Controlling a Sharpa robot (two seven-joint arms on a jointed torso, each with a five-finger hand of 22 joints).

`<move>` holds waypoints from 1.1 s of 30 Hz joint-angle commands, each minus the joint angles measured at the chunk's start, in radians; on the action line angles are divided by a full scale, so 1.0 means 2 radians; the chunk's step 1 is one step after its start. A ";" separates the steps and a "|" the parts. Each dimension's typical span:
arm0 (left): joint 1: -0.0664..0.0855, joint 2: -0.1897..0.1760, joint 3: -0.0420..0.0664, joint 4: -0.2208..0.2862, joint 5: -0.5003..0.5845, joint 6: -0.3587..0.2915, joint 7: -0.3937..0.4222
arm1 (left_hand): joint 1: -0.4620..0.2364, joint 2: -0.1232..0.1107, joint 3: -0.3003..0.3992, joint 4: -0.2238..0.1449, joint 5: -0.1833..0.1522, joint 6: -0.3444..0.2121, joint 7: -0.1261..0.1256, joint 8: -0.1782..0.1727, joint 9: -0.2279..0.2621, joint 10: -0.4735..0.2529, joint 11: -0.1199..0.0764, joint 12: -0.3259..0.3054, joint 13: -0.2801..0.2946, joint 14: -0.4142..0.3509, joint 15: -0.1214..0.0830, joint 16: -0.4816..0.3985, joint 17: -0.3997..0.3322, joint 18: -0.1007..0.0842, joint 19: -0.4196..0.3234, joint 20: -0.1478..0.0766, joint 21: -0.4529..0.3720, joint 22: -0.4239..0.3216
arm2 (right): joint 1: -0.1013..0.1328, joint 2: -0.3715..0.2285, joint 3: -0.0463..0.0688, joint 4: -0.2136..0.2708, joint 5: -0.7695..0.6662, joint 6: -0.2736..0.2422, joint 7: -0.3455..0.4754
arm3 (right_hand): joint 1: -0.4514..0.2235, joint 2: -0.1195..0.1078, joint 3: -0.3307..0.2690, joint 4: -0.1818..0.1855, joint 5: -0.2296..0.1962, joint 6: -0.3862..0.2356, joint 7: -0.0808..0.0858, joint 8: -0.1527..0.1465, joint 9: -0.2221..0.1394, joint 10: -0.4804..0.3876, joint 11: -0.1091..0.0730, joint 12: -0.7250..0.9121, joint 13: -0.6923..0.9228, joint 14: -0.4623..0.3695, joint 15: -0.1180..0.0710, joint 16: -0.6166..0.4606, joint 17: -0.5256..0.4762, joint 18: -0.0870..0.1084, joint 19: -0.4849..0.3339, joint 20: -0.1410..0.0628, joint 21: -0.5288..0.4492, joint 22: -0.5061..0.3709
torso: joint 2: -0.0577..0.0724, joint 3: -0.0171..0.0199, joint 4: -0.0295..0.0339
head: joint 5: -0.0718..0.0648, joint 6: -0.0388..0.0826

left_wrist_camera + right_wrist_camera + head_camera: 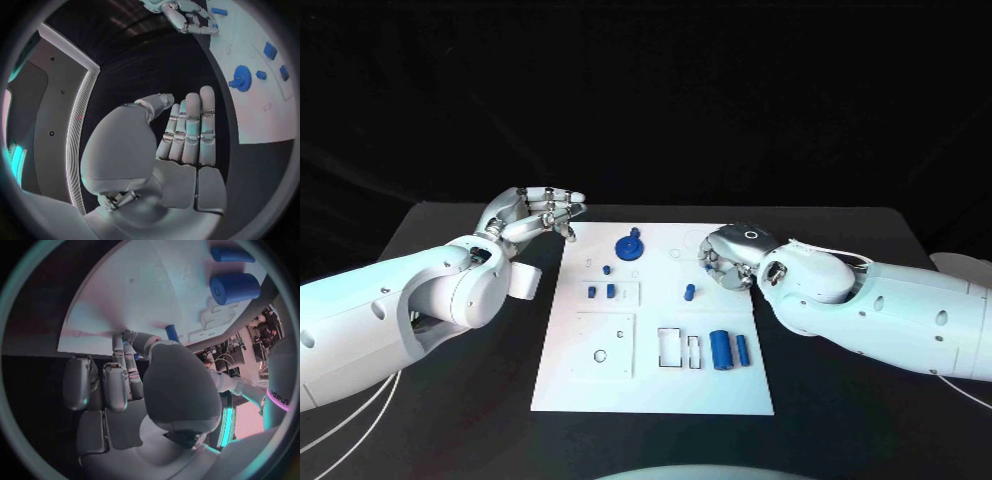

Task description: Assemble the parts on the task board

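Head view first: my right hand [730,258] sits over the far right part of the board [589,390], fingers curled down toward its surface, and I cannot tell whether they pinch anything. In the right wrist view my fingertips [128,337] reach down to the white plate, with a small blue peg [172,333] standing just beside them; whether I am touching it is hidden behind my own thumb. My left hand [535,214] hovers off the board's far left corner, over the black table [473,420], fingers together and bent a little, holding nothing that I can see; the left wrist view shows the palm bare. Out from there, the blue gear [630,246] stands near the board's far edge, between my two hands. Two small blue blocks [600,291] lie left of the board's middle, the peg [689,292] right of it, and two blue cylinders [730,349] lie side by side toward the board's near right, beside an open rectangular slot [669,346]. My worry is the right hand: working half blind with the thumb in the way, I could nudge the peg over or close on it crooked, and a tilted peg would likely jam in its hole. My forearm also crosses close to the cylinders, which look ready to roll.
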 commanded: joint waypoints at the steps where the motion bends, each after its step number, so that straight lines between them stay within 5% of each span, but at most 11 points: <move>1: 0.000 0.000 0.000 0.001 0.004 0.010 0.002 | -0.002 0.001 -0.004 0.000 0.000 -0.004 0.001 -0.003 -0.001 -0.004 0.000 0.002 0.000 -0.003 0.002 -0.003 -0.001 0.003 0.001 0.002 -0.002 -0.001 | -0.003 -0.001 -0.002 0.005 -0.009 -0.006 -0.003 | 0.001 0.005 0.002 -0.001 0.000 0.002 0.001 0.001 0.000 0.009 -0.005 0.000 0.000 0.019 -0.002 0.001 0.000 -0.006 0.003 0.000 0.002 0.061 | 0.000 0.0004 -0.0005 | 0.001 0.001; 19: 0.000 0.003 0.000 -0.004 0.007 0.008 -0.001 | 0.000 0.003 -0.005 -0.002 0.000 -0.007 0.002 -0.005 -0.002 -0.008 0.001 0.004 0.000 -0.004 0.002 -0.002 -0.001 0.003 0.001 0.003 -0.004 -0.002 | 0.007 -0.029 0.003 0.045 -0.010 -0.049 0.000 | -0.005 0.002 0.002 -0.002 -0.003 0.002 0.001 0.002 0.001 0.009 -0.005 -0.001 0.000 0.019 -0.001 0.001 0.001 -0.008 0.007 0.000 0.009 0.065 | 0.000 -0.0001 -0.0007 | 0.000 0.009; 25: 0.000 0.004 0.000 -0.004 0.007 0.007 -0.001 | 0.000 0.003 -0.005 -0.002 0.000 -0.007 0.002 -0.005 -0.002 -0.009 0.001 0.005 0.000 -0.004 0.002 -0.002 -0.001 0.003 0.001 0.003 -0.004 -0.002 | 0.008 -0.035 0.004 0.069 -0.005 -0.064 0.008 | -0.007 0.002 0.002 -0.002 -0.003 0.002 0.001 0.003 0.002 0.010 -0.005 -0.002 0.000 0.020 -0.001 0.002 0.002 -0.008 0.008 0.000 0.011 0.066 | 0.000 0.0001 -0.0007 | 0.005 0.010; 33: 0.000 0.007 0.000 -0.006 0.007 0.008 -0.001 | 0.000 0.003 -0.005 -0.002 0.000 -0.007 0.003 -0.005 -0.002 -0.009 0.001 0.005 0.000 -0.004 0.002 -0.002 -0.002 0.003 0.001 0.003 -0.004 -0.002 | 0.005 -0.018 0.004 0.105 0.004 -0.078 0.024 | -0.009 0.002 0.003 -0.003 -0.001 0.002 0.000 0.003 0.002 0.011 -0.005 -0.002 0.000 0.020 -0.002 0.002 0.002 -0.008 0.008 0.000 0.012 0.067 | 0.000 -0.0003 0.0008 | 0.019 0.010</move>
